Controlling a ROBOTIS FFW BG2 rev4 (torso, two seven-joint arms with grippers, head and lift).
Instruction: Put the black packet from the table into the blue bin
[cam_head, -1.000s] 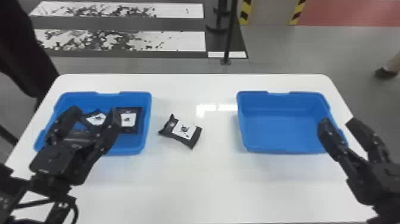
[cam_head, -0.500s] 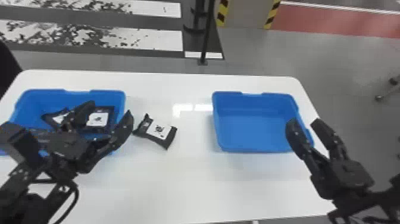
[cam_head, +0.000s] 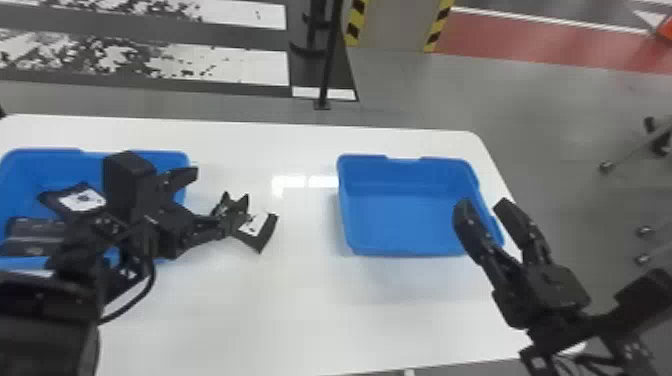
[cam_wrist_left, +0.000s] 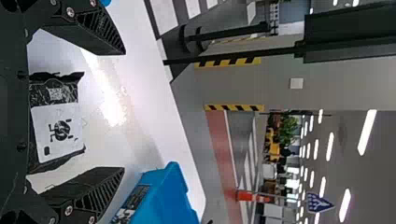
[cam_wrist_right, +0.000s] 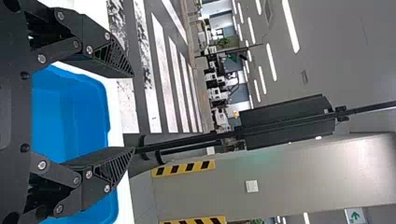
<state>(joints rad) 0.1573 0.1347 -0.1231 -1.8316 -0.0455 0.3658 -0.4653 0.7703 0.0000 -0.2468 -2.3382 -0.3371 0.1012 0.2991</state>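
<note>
Head view: black packet lies on the counter, left pincer spread beside it

The packet rests flat between two blue bins, the left-hand bin and the right-hand bin. In the head view the left pincer partly covers its left end. The left wrist view shows that pincer's two fingers well apart, with the packet framed between them and not clamped. The right pincer waits by the right-hand bin, its fingers also apart.

Handling looks easy on weight, trickier on shape. The packet seems light and soft, a film pouch that should crumple rather than crack (what is inside cannot be seen). The wrapper has a sheen, so it may slip if pinched only by a thin edge. The better hold is across the middle, over the white label, one finger to each long side, low enough to catch the body and not just the frilled end. A moderate squeeze should do; too hard would probably fold it, too shallow could leave it sliding on the smooth counter.

The step in hand looks like lining up for the grasp. The left-hand bin holds other packets, but the task does not say which bin is meant. Whichever it is, the packet should clear the rim before release
</note>
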